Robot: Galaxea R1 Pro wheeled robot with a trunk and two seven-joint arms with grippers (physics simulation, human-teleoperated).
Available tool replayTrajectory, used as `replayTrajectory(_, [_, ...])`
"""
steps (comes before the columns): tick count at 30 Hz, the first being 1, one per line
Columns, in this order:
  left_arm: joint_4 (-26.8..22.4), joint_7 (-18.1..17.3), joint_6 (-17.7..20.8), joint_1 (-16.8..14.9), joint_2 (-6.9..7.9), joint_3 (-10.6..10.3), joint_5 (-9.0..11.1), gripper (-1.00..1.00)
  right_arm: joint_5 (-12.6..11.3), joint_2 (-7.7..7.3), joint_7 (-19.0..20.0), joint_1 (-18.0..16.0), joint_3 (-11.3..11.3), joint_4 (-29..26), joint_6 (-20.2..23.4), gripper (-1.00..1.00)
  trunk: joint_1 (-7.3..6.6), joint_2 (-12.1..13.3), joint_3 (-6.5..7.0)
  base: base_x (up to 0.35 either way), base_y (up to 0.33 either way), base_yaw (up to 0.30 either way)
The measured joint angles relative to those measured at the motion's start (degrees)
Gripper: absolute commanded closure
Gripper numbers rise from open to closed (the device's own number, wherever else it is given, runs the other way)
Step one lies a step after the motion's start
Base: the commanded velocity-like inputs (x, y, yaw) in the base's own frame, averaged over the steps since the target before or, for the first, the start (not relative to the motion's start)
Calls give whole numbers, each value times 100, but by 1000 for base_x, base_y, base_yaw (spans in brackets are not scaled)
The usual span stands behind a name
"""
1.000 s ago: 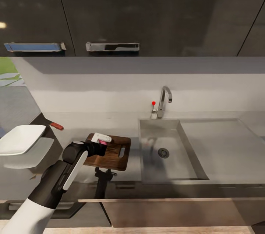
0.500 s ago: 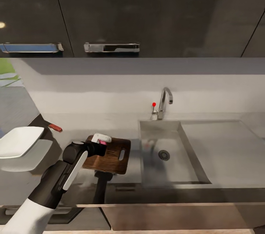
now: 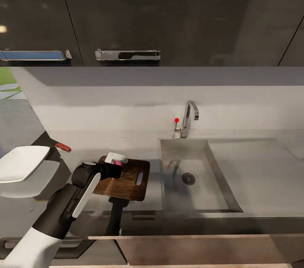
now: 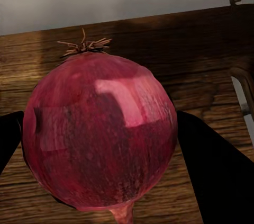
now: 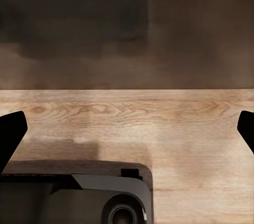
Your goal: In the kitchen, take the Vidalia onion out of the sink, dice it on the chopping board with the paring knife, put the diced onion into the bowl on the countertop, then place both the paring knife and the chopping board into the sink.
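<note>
The Vidalia onion, dark red and glossy with a dry tuft on top, sits between my left gripper's black fingers, which are shut on it. It hangs just above the dark-brown chopping board, over the board's left end, where a bit of red onion shows under the white wrist. The paring knife's red handle lies on the countertop at the back left. The white bowl stands at the far left. The steel sink lies right of the board. My right gripper is open, with nothing between its fingers.
The faucet and red knob stand behind the basin, and the flat drainboard lies to its right. Dark upper cabinets hang overhead. The right wrist view looks down at wooden floor and part of the robot's base.
The whole picture has shifted slightly, so the camera moved. My left gripper still holds the onion over the board's left end.
</note>
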Motion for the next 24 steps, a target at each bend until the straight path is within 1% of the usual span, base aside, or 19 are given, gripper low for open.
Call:
replayTrajectory(6, [7, -1, 0, 3, 0, 0, 0, 100, 0, 9, 0, 0, 0, 0, 0, -100, 0, 0, -3, 0, 0, 0])
replayTrajectory(16, [66, 1, 0, 0, 0, 0, 0, 100, 0, 10, 0, 0, 0, 0, 0, -100, 0, 0, -67, 0, 0, 0])
replayTrajectory(24, [70, 1, 0, 3, 0, 0, -1, 100, 0, 10, 0, 0, 0, 0, 0, -100, 0, 0, -80, 0, 0, 0])
